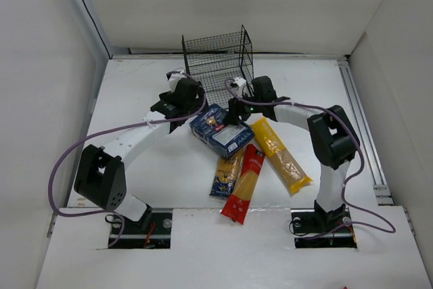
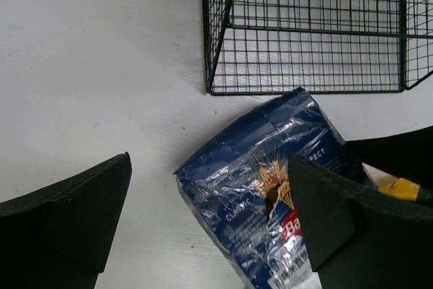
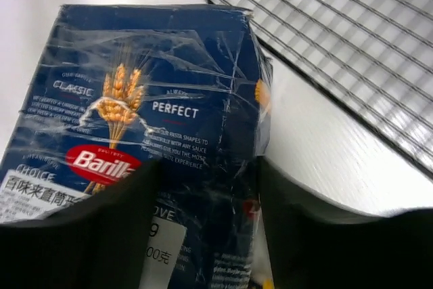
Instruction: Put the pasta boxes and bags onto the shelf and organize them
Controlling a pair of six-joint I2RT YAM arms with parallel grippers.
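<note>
The dark blue rectangular cardboard box [image 3: 149, 120] is wrapped in crinkled, glossy clear film that catches the light. At the upper right, the black wire-mesh metal shelf [image 3: 325, 38] looks thin and smooth. The white table [image 2: 101, 65] is matt and faintly grained.

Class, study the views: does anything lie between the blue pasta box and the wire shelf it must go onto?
Nothing visible does: in the left wrist view only bare table separates the blue pasta box from the shelf.
</note>
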